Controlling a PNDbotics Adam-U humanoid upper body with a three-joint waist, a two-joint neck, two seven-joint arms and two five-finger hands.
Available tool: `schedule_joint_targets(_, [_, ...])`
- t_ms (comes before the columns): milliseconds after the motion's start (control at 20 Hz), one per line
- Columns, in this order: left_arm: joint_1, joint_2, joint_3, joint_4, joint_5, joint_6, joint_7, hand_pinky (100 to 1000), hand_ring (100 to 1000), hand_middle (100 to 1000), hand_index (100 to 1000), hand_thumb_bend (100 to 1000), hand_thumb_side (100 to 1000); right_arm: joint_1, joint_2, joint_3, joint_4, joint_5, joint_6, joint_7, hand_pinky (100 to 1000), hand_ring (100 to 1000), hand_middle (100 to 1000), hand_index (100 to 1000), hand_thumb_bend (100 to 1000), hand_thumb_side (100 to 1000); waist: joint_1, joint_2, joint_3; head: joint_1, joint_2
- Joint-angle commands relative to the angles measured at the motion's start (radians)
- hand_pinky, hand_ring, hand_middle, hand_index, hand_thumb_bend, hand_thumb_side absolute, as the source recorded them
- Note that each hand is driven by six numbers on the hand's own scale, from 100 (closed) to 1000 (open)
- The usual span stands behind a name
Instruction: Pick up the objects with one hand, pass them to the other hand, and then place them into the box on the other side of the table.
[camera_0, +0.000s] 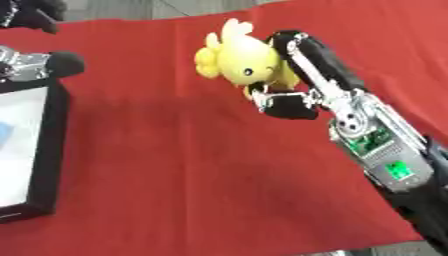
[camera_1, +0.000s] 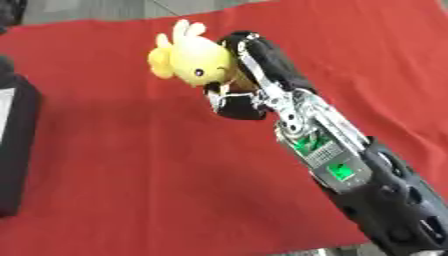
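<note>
Item 1: small yellow plush chick toy (camera_0: 241, 57), soft-bodied, rounded, with one dark eye and stubby wings. Location: raised above the red cloth-covered table (camera_0: 192, 170), near its far middle, not touching the cloth.

Item 2: right hand (camera_0: 293, 82), black fingers on a silver wrist with a green-lit panel. Condition: fingers curled over the toy's back and thumb tucked beneath it, so the chick is held between them. The arm enters from the lower right.

Item 3: left hand (camera_0: 39, 65), black and silver, showing at the upper left edge above the box. Only part of it shows; I cannot tell how its fingers stand.

Item 4: shallow black-rimmed box (camera_0: 52, 150) with a pale floor, at the left edge of the table. A small blue patch lies inside; I cannot make out what it is.

Stage, as judged: pickup done, handover not yet made; the toy and the left hand are well apart.

Handling note, as judged: the plush will squash and may slip if released early. The step goes best if the right hand carries the chick leftward at its present height and offers the exposed head and wing side. The left hand should close around the body before the right fingers relax. The drop into the box follows only then.
</note>
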Motion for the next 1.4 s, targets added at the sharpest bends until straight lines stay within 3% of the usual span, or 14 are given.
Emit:
schedule_joint_targets(50, [-0.030, 0.010, -0.012, -0.032, -0.004, 0.020, -0.033, 873, 724, 698, 772, 807, 494, -0.021, 0.012, 0.012, 0.004, 0.028, -0.015, -0.012, 800, 757, 705, 702, 100, 100, 0.000, -0.028, 0.002, -0.002, 0.005])
schedule_joint_targets(700, [-0.076, -0.022, -0.060, -0.049, -0.076, 0.087, -0.091, 878, 744, 719, 799, 853, 512, -0.033, 0.081, 0.077, 0.058, 0.106, -0.065, -0.080, 795, 757, 707, 705, 100, 100, 0.004, -0.028, 0.008, -0.011, 0.005])
schedule_joint_targets(1400, [-0.121, -0.062, -0.119, -0.028, -0.130, 0.151, -0.154, 886, 756, 729, 812, 881, 509, -0.051, 0.153, 0.135, 0.136, 0.168, -0.058, -0.175, 778, 748, 707, 705, 100, 100, 0.004, -0.025, 0.016, -0.011, 0.014])
